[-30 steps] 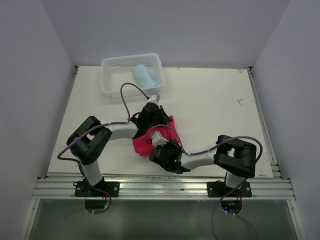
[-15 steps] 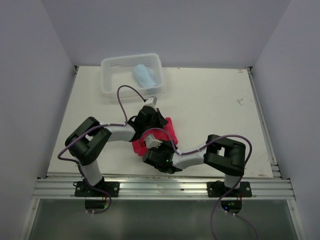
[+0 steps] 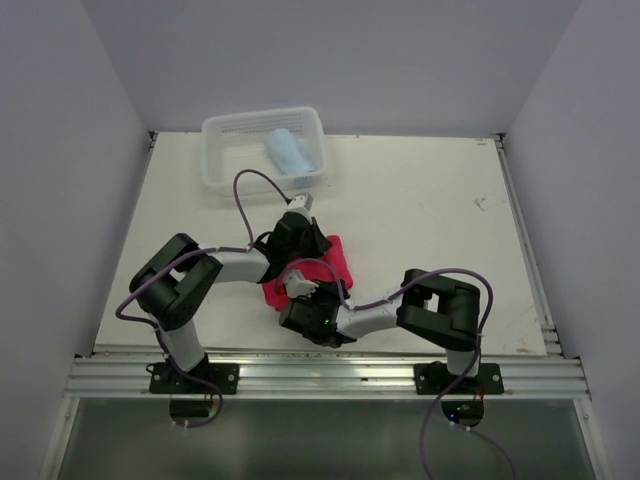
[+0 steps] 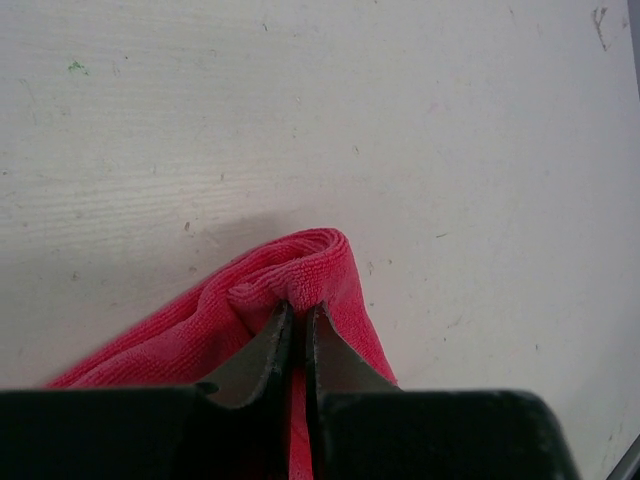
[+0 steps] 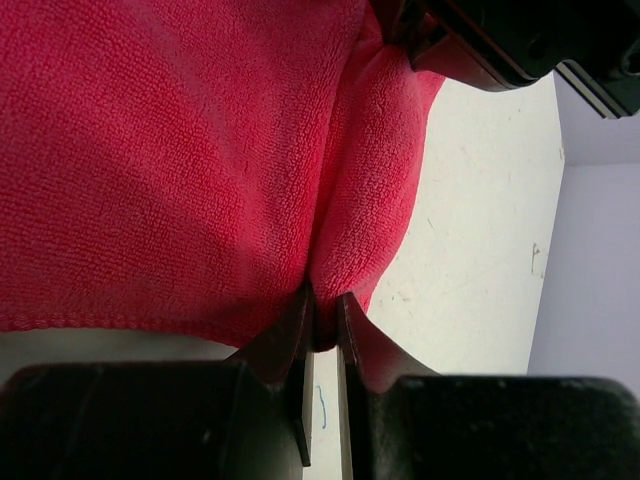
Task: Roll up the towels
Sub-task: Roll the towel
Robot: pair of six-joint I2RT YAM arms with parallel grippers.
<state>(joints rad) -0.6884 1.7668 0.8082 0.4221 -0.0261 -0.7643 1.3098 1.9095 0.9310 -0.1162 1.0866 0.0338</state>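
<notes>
With left hand (image 4: 298, 312) and right hand (image 5: 322, 303) both clamped on the red towel (image 5: 150, 150), roll them together, keeping it tight.

Clear-ish white basket (image 3: 232, 150) sits at the far left of my table (image 3: 430, 220), up against the back wall (image 3: 400, 60). Tabletop's scuffed, with a little dark mark (image 3: 481, 203) far right.

Two towels: one red towel (image 4: 310, 265) and what looks like one light blue towel (image 3: 290, 150); one basket (image 3: 222, 150); two hands, left hand (image 4: 298, 318) and right hand (image 5: 322, 312); one desk (image 3: 430, 220)
</notes>
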